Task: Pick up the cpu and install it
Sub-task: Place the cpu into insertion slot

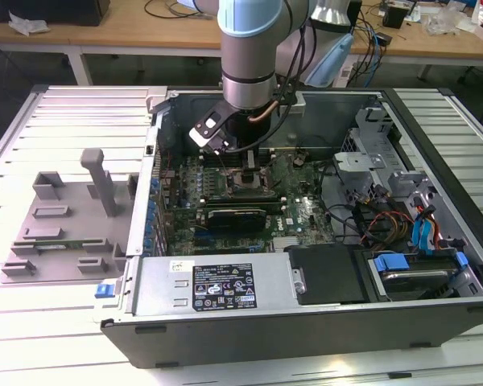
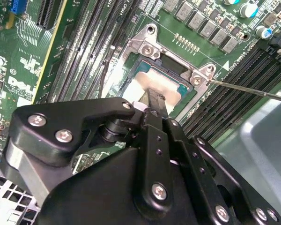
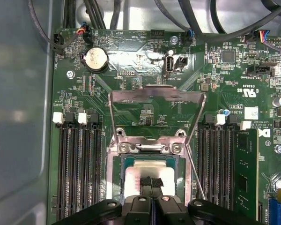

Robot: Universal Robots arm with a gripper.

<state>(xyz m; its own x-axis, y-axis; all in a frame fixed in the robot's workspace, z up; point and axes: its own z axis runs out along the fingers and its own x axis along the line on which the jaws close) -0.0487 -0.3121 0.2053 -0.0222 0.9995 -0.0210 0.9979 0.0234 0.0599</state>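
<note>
The cpu (image 3: 135,174) (image 2: 150,80), a flat square with a silvery top, lies inside the motherboard's socket (image 3: 113,164). My gripper (image 3: 150,182) (image 2: 155,97) comes straight down on it, its two black fingers pressed together with no gap. The tips sit at the middle of the chip's top; I cannot tell whether they touch it. The socket's metal load plate (image 3: 157,101) stands hinged open beyond the chip. In the exterior view my gripper (image 1: 249,166) reaches down into the open computer case (image 1: 306,301), over the socket.
A thin retention lever (image 3: 196,174) (image 2: 253,89) sticks out beside the socket. Black memory slots (image 3: 77,168) flank it, with a green memory stick (image 3: 246,168) in one. Cables (image 1: 370,217) and drive bays fill the exterior view's right. A grey fixture (image 1: 64,217) stands outside the case.
</note>
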